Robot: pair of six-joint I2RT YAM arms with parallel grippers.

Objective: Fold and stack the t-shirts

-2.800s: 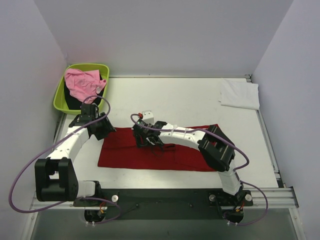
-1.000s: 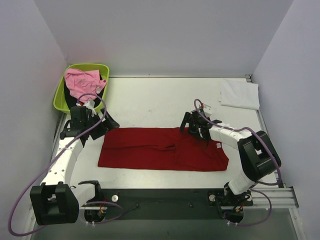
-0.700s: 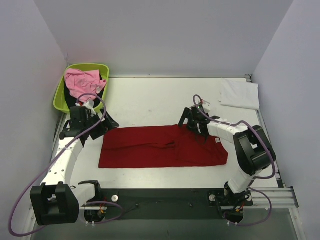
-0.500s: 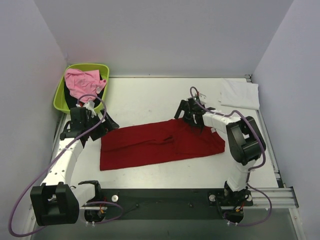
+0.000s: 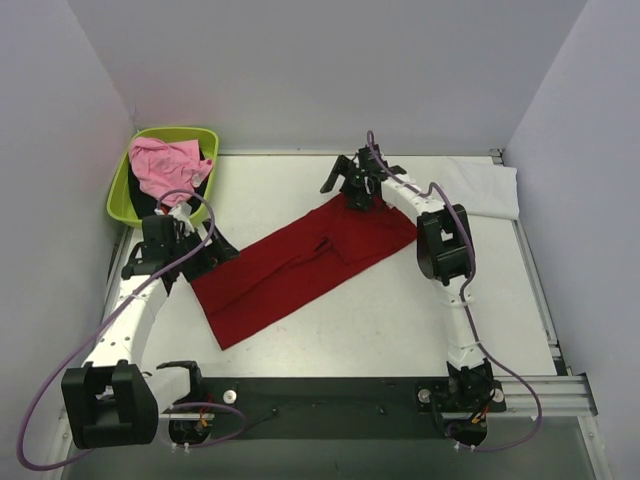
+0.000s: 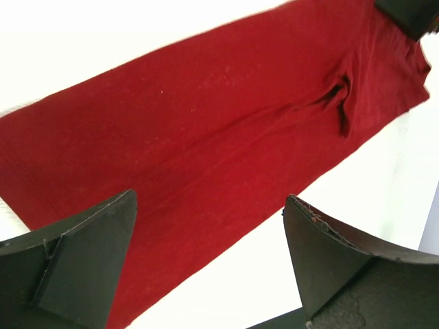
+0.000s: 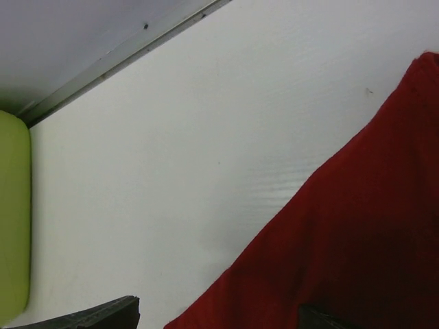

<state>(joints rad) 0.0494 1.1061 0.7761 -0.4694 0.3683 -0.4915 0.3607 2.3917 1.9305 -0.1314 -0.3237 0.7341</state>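
The deep red t-shirt (image 5: 300, 265), folded into a long strip, lies slantwise from near left to far middle of the table. My right gripper (image 5: 350, 190) stands at its far end, jaws wide apart; in the right wrist view the red cloth (image 7: 357, 253) lies under and between the fingertips of that gripper (image 7: 218, 308). My left gripper (image 5: 210, 250) hovers open over the strip's near-left part, with the red cloth (image 6: 206, 123) below that gripper (image 6: 209, 199). A folded white t-shirt (image 5: 480, 187) lies at the far right. A pink t-shirt (image 5: 165, 165) and a black one (image 5: 200, 182) sit in the tub.
The lime-green tub (image 5: 120, 190) stands at the far left corner, and its edge (image 7: 14, 219) shows in the right wrist view. Grey walls close in the back and both sides. A metal rail runs along the near edge (image 5: 330, 392).
My right gripper swept from the middle right toward the far wall, and the red t-shirt's right end went with it, turning the strip from level to slantwise. The left arm barely moved.
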